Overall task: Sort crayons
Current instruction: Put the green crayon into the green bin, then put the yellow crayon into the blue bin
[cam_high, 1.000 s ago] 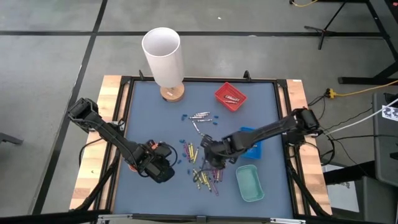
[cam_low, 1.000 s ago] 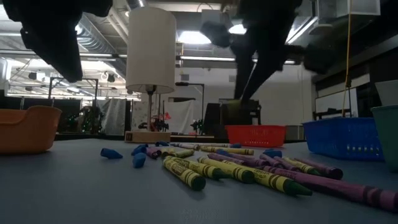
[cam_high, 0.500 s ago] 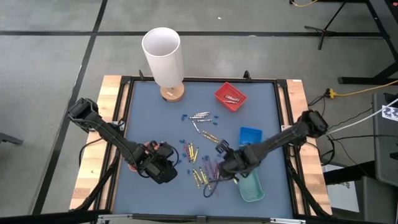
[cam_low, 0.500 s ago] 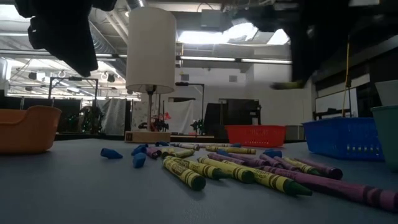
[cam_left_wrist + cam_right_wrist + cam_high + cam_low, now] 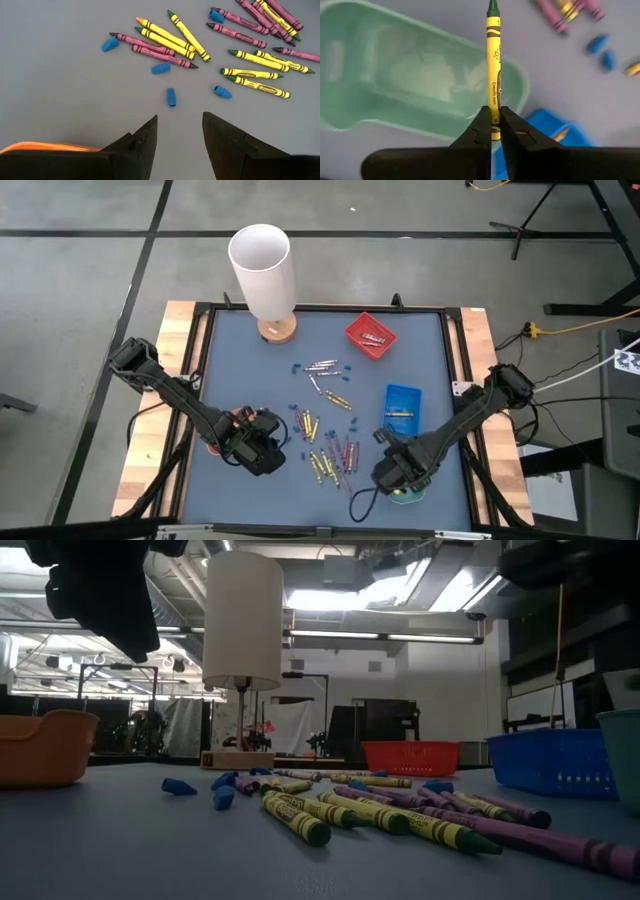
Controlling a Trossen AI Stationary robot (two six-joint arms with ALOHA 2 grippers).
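Note:
Many crayons [image 5: 330, 452] in yellow and purple-pink lie loose on the blue-grey table; they also show in the low view [image 5: 380, 815] and the left wrist view [image 5: 200, 45]. My right gripper [image 5: 393, 475] is near the table's near right, above the green tray [image 5: 395, 75], shut on a yellow crayon with a green tip [image 5: 493, 60]. My left gripper [image 5: 180, 117] is open and empty above the table, left of the pile [image 5: 262, 455], beside the orange tray [image 5: 45, 147]. My right gripper pinches the yellow crayon between its two fingers near its blunt rear end [image 5: 493, 114]. The crayon lies along the fingers and sticks out ahead of them, its green tip [image 5: 492, 6] foremost. It is lifted clear, over the green tray's rim.
A blue tray [image 5: 403, 402] holding a crayon stands just beyond the green tray. A red tray [image 5: 370, 335] with silver crayons and a white lamp on a wooden base [image 5: 262, 265] stand at the far side. Small blue bits [image 5: 171, 96] lie scattered among the crayons.
My right gripper has gone from the crayon pile toward the table's near right, carrying the yellow crayon clear of the table, and now stands over the green tray. My left gripper has shifted only slightly.

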